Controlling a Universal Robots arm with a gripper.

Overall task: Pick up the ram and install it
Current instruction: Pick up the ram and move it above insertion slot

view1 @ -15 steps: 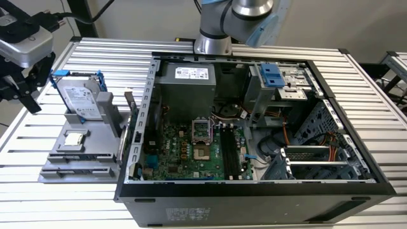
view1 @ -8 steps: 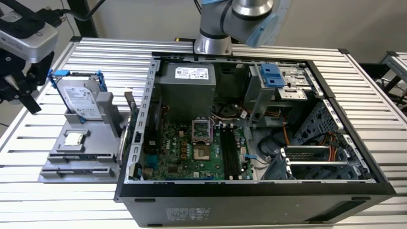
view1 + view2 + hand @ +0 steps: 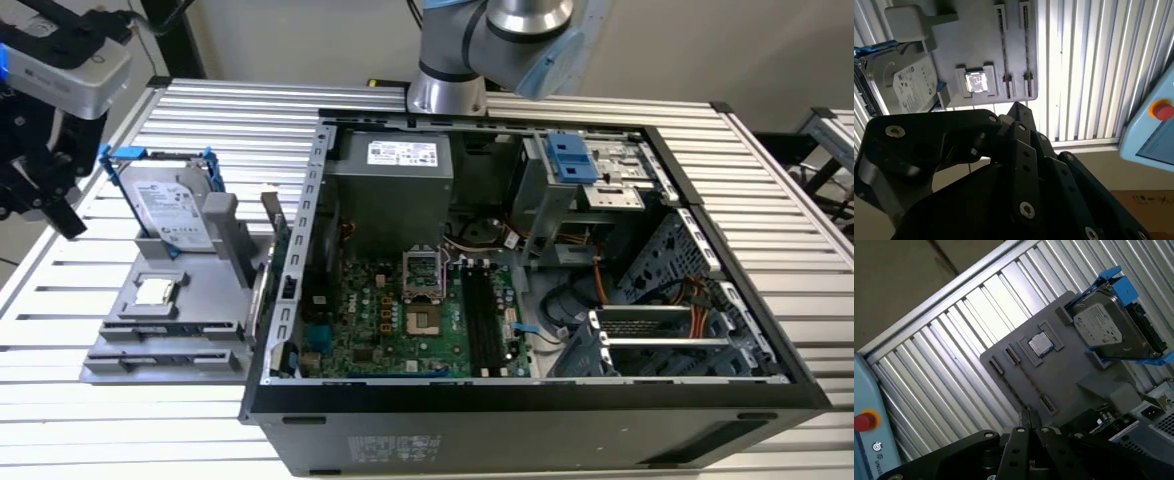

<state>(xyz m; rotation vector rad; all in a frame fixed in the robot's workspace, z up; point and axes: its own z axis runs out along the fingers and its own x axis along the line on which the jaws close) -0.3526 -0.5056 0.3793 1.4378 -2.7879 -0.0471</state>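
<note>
My black fingers (image 3: 1025,419) are pressed together, empty, near the grey plastic parts tray (image 3: 1064,385). The ram is not picked up, and the motherboard's long black slots (image 3: 483,320) are bare.

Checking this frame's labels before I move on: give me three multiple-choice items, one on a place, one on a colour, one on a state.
1. Where is the hard drive?
A. on the grey tray beside the case
B. inside the case
C. on the floor

2. What colour is the bracket round the hard drive?
A. red
B. blue
C. yellow

3. How is the case?
A. closed
B. open, motherboard showing
C. wrapped in foil

Answers:
1 A: it rests on the tray at the exterior view's left of the case.
2 B: the bracket is blue in the exterior and first wrist views.
3 B: the side is off and the motherboard lies in plain sight.
</note>
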